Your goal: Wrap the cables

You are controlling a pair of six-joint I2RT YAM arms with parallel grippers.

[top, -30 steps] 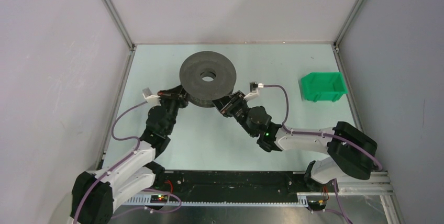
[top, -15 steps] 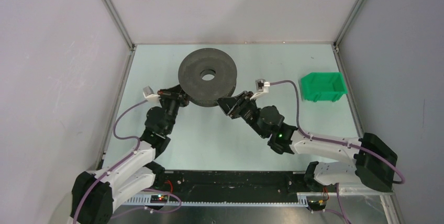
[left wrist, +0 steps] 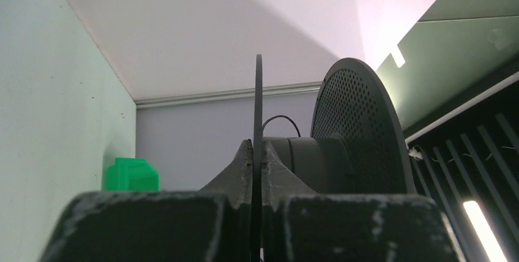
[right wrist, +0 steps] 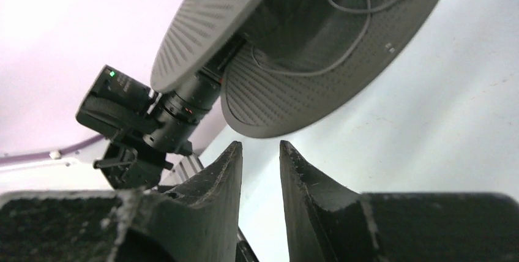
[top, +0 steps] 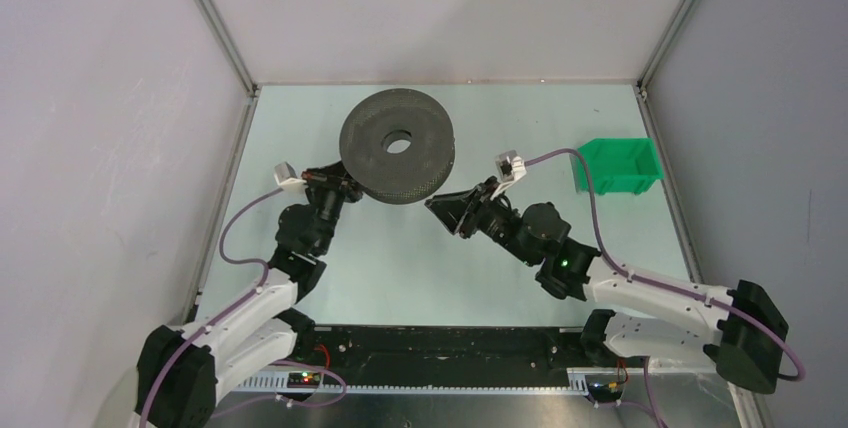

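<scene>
— From above, how does the cable look?
— It is too thin to make out there. Only the spool (top: 375, 138) it belongs to shows, tipped up above the table (top: 400, 258). The left gripper (top: 350, 188) meets the spool's near-left rim; the right gripper (top: 435, 205) is just off its near-right edge.
— And on the left wrist camera?
— The cable (left wrist: 280, 117) is a hair-thin black loop rising off the spool's hub, just beyond the fingers (left wrist: 235, 170). The left gripper is clamped on the edge of the spool's thin side disc, not on the cable.
— On the right wrist camera?
— The cable (right wrist: 343, 60) hangs in slack black loops around the hub, between the two perforated discs, above and apart from the right gripper (right wrist: 261, 170). Its fingers stand a narrow gap apart and hold nothing.
— What differs from a second ago?
— The right arm has swung out to the right, drawing its gripper back from under the rim.
</scene>
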